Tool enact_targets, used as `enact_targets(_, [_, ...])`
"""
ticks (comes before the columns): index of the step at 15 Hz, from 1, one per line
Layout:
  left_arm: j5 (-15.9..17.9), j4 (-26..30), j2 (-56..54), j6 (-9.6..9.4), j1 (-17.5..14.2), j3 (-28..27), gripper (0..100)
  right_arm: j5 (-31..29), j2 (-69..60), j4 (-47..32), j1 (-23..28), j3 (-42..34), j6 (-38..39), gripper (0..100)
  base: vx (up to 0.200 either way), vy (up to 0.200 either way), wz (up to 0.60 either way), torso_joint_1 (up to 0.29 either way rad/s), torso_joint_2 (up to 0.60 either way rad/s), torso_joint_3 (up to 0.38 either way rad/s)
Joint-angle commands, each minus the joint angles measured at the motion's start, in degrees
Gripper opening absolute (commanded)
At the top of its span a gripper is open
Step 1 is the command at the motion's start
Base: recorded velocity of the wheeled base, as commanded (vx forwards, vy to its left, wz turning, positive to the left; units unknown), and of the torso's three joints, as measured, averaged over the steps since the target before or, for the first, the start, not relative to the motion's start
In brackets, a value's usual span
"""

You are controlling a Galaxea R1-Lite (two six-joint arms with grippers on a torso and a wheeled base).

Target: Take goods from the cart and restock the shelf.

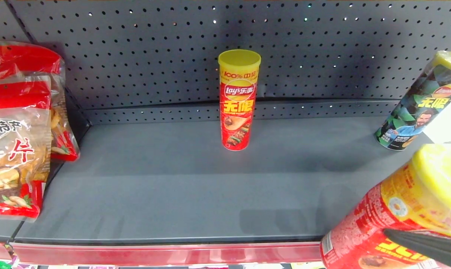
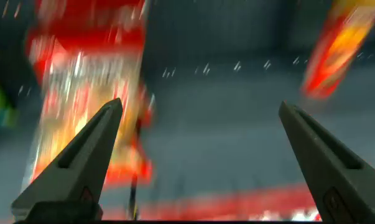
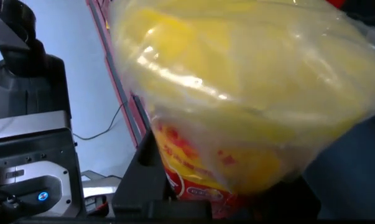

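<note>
Head view shows three cans: upright red can (image 1: 237,101), green can (image 1: 416,108) to its right. Right gripper (image 3: 224,196) clasps second red can (image 1: 397,209); left gripper (image 2: 199,106) gapes.

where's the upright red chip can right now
In the head view the upright red chip can stands mid-shelf near the pegboard back wall, snack bags far to its left and a tilted green can to its right.
</note>
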State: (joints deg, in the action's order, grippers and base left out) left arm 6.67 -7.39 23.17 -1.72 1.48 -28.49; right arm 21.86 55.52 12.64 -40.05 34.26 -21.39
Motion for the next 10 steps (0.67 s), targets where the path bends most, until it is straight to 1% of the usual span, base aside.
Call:
enact_targets(1, [6.43,-9.14,33.43,-1.88,6.26,-20.11,100,-0.15,1.09,-0.25,-0.03,4.15,0.56,0,0.000,0.000,0.00,0.000,0.00,0.000])
enact_targets(2, [9.33,-17.31,43.36,-6.63,7.14,-20.99,100,-0.68,2.14,-0.25,-0.03,6.17,1.27,0,0.000,0.000,0.00,0.000,0.00,0.000])
enact_targets(3, [10.38,-19.42,46.08,-8.39,9.07,-20.47,100,-0.85,2.32,-0.25,-0.03,6.61,1.36,0,0.000,0.000,0.00,0.000,0.00,0.000])
enact_targets(4, [10.29,-20.56,50.13,-9.71,14.61,-19.24,100,-0.94,2.84,-0.25,-0.12,6.79,1.44,0,0.000,0.000,0.00,0.000,0.00,0.000])
enact_targets(5, [9.33,-20.65,51.88,-9.88,18.30,-18.44,100,-0.94,3.02,-0.25,-0.12,6.79,1.44,0,0.000,0.000,0.00,0.000,0.00,0.000])
enact_targets(7, [7.83,-21.88,56.45,-10.32,22.87,-18.09,100,-1.73,3.46,-0.25,-0.12,6.88,1.44,0,0.000,0.000,0.00,0.000,0.00,0.000])
enact_targets(9, [8.01,-23.37,60.32,-10.41,24.28,-18.18,100,-1.91,3.46,-0.25,-0.21,7.49,1.71,0,0.000,0.000,0.00,0.000,0.00,0.000])
enact_targets(10, [8.10,-23.37,62.61,-11.03,26.39,-17.74,100,-1.99,3.46,-0.25,-0.21,7.58,2.50,0,0.000,0.000,0.00,0.000,0.00,0.000])
